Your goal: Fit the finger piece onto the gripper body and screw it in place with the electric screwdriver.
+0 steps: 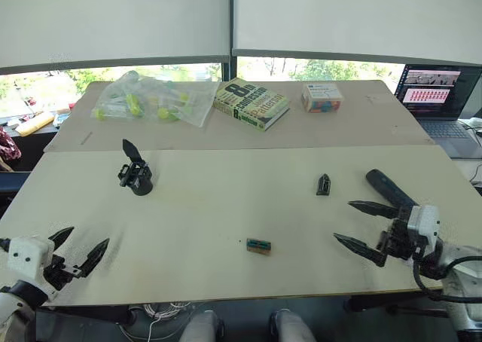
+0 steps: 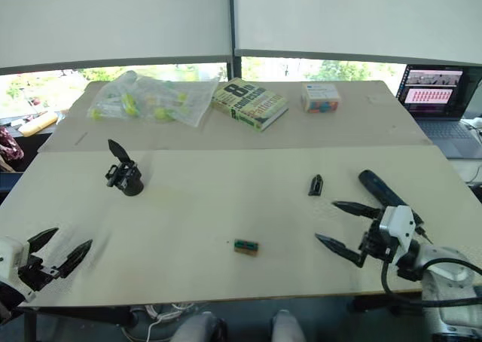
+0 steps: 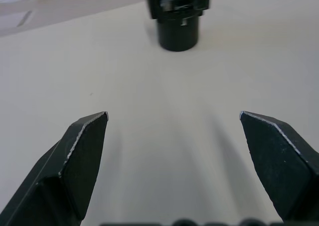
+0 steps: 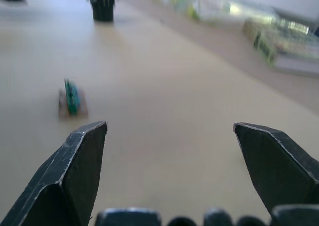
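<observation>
Beyond the table [image 1: 226, 206], a book [image 1: 251, 103] (big "8" legible); both fingers spread wide, empty.

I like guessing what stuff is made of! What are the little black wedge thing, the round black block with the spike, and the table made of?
The finger piece looks like matte black plastic: dull, no shine. The gripper body seems plastic too, its round base slightly glossy in the left wrist view; whether any of it is metal is unclear. The table looks like pale smooth board, maybe laminated wood, with an even, grainless surface.
</observation>
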You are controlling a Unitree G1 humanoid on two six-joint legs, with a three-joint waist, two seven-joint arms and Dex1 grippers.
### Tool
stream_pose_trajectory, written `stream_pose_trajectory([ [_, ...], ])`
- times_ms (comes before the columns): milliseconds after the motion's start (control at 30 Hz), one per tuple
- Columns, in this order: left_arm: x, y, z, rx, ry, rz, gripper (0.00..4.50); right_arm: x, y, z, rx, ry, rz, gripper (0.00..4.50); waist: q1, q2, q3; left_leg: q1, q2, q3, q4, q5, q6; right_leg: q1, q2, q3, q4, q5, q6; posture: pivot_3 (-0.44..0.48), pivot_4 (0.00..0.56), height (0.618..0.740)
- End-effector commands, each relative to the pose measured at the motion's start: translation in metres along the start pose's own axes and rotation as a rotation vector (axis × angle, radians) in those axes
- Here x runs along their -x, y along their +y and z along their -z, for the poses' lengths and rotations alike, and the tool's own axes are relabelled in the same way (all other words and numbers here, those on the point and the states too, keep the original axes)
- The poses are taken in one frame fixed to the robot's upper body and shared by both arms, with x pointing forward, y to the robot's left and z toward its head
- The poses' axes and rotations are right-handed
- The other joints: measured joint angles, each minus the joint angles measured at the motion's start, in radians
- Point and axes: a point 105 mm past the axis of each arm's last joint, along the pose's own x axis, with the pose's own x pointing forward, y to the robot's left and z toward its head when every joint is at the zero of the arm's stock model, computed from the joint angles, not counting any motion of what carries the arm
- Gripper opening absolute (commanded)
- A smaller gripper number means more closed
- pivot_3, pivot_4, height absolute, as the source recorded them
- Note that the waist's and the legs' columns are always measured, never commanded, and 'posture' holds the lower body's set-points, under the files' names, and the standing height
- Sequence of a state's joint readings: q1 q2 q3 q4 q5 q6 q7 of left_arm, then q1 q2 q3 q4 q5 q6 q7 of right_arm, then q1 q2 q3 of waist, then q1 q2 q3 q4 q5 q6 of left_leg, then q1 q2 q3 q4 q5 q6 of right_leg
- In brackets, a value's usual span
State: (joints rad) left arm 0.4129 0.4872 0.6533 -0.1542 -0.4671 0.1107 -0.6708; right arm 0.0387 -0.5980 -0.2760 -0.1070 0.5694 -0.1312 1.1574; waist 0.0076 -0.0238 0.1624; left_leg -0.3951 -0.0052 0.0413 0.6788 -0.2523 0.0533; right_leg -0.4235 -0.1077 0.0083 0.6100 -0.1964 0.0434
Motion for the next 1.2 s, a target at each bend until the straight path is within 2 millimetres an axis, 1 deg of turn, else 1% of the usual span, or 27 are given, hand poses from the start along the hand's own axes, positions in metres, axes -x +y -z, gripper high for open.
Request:
stream_pose_trajectory([
  [33, 0.013, 0.007, 0.003, 0.051, -0.018, -0.121, 4.50, -0.013, 0.003, -0.025, 0.074, -0.123, -0.001, 4.47, 0.001, 0.000, 0.000, 0.000, 0.000, 0.000, 0.000, 0.000, 0.000, 0.000, 0.000, 0.000, 0.000, 0.000, 0.000, 0.000, 0.150, 0.740],
  [100, 0.013, 0.006, 0.007, 0.100, -0.037, -0.175, 4.50, -0.017, 0.008, -0.027, 0.073, -0.155, -0.012, 4.47, 0.005, -0.001, 0.000, 0.000, 0.000, 0.000, 0.001, -0.001, -0.001, 0.000, 0.002, 0.000, 0.000, 0.000, 0.000, 0.000, 0.150, 0.740],
  [233, -0.003, -0.002, 0.006, 0.115, -0.032, -0.196, 4.50, -0.020, 0.011, -0.029, 0.091, -0.182, -0.013, 4.47, 0.013, -0.002, 0.000, 0.000, 0.000, 0.000, 0.002, -0.001, -0.002, 0.001, 0.003, -0.002, 0.000, 0.000, 0.000, 0.000, 0.150, 0.740],
  [400, -0.039, -0.020, -0.005, 0.069, -0.026, -0.133, 4.50, -0.016, 0.014, -0.023, 0.080, -0.153, -0.019, 4.47, 0.009, -0.002, -0.001, 0.000, 0.000, 0.000, 0.002, 0.000, 0.000, 0.001, 0.006, -0.002, 0.000, 0.000, -0.001, 0.000, 0.150, 0.740],
  [467, -0.053, -0.023, -0.007, 0.047, -0.012, -0.130, 4.50, -0.014, 0.014, -0.020, 0.076, -0.144, -0.016, 4.47, 0.007, -0.002, -0.001, 0.000, 0.000, 0.001, 0.002, 0.000, -0.001, 0.001, 0.007, -0.001, 0.001, 0.000, -0.001, 0.000, 0.150, 0.740],
  [567, -0.079, -0.033, -0.008, 0.032, 0.004, -0.106, 4.50, -0.013, 0.015, -0.018, 0.073, -0.138, -0.011, 4.47, 0.005, -0.002, -0.001, 0.001, 0.001, 0.001, 0.002, -0.001, -0.001, 0.001, 0.009, 0.000, 0.001, 0.001, -0.002, 0.000, 0.150, 0.740],
  [767, -0.119, -0.050, -0.014, 0.009, 0.008, -0.064, 4.50, -0.011, 0.015, -0.013, 0.075, -0.131, 0.000, 4.47, 0.002, -0.002, -0.001, 0.003, 0.002, 0.001, 0.002, -0.001, -0.003, 0.001, 0.013, 0.001, 0.001, 0.002, -0.002, 0.000, 0.150, 0.740],
  [833, -0.131, -0.052, -0.015, -0.013, 0.017, -0.068, 4.50, -0.009, 0.014, -0.012, 0.076, -0.129, 0.006, 4.47, 0.003, -0.002, -0.001, 0.003, 0.002, 0.001, 0.002, -0.001, -0.003, 0.002, 0.013, 0.001, 0.002, 0.002, -0.003, 0.000, 0.150, 0.740],
  [967, -0.145, -0.052, -0.018, -0.009, 0.006, -0.075, 4.50, -0.006, 0.014, -0.009, 0.077, -0.124, 0.015, 4.47, 0.003, -0.002, -0.001, 0.004, 0.002, 0.001, 0.002, -0.001, -0.003, 0.002, 0.013, 0.002, 0.002, 0.002, -0.003, 0.000, 0.150, 0.740],
  [1200, -0.165, -0.062, -0.022, -0.038, -0.002, -0.017, 4.50, -0.003, 0.015, -0.006, 0.073, -0.117, 0.019, 4.47, 0.006, -0.002, -0.001, 0.004, 0.002, 0.001, 0.002, -0.001, -0.003, 0.002, 0.012, 0.002, 0.002, 0.002, -0.003, 0.000, 0.150, 0.740],
])
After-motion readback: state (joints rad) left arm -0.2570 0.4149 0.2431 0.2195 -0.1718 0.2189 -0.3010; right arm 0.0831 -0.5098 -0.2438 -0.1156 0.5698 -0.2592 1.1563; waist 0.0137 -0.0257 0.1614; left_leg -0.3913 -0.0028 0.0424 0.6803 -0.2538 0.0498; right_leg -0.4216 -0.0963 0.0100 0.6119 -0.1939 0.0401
